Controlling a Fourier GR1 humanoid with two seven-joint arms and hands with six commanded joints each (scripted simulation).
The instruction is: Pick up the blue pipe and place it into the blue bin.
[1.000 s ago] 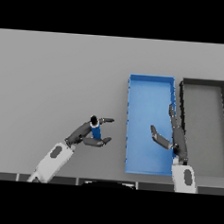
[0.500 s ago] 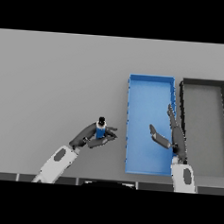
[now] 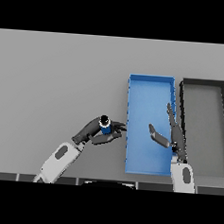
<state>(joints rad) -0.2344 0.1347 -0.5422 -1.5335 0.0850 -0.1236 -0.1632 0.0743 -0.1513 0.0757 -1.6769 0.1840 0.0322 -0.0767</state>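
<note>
The blue pipe [image 3: 105,125] is a short blue tube with a dark end facing up. My left hand [image 3: 96,132] has its fingers and thumb curled round it, just left of the blue bin [image 3: 148,93]. The blue bin is a long tray right of the table's middle. My right hand [image 3: 171,133] is over the blue bin, fingers straight and thumb spread, holding nothing.
A dark grey bin [image 3: 203,125] stands directly right of the blue bin, side by side with it. The grey table [image 3: 54,81] stretches wide to the left and behind my left hand.
My left hand has carried the pipe to the right, from the table's middle to right beside the blue bin. My right hand has not moved.
</note>
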